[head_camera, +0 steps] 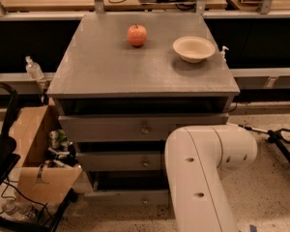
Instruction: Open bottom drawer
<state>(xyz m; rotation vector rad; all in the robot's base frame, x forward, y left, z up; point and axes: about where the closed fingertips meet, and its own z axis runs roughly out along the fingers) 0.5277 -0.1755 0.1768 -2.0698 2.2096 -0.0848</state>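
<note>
The grey cabinet (111,71) has three drawers, one under the other. The bottom drawer (125,197) is the lowest and shortest front, near the floor, with a small round knob (145,202) and a dark gap above it. The middle drawer (121,161) and top drawer (106,128) sit above it. My white arm (203,178) rises in the foreground and hides the right part of the lower drawers. My gripper is out of view, hidden behind or below the arm.
An apple (137,35) and a white bowl (194,48) sit on the cabinet top. An open cardboard box (36,153) with clutter stands at the left, beside a black frame (2,144). A black stand (275,137) lies on the floor at the right.
</note>
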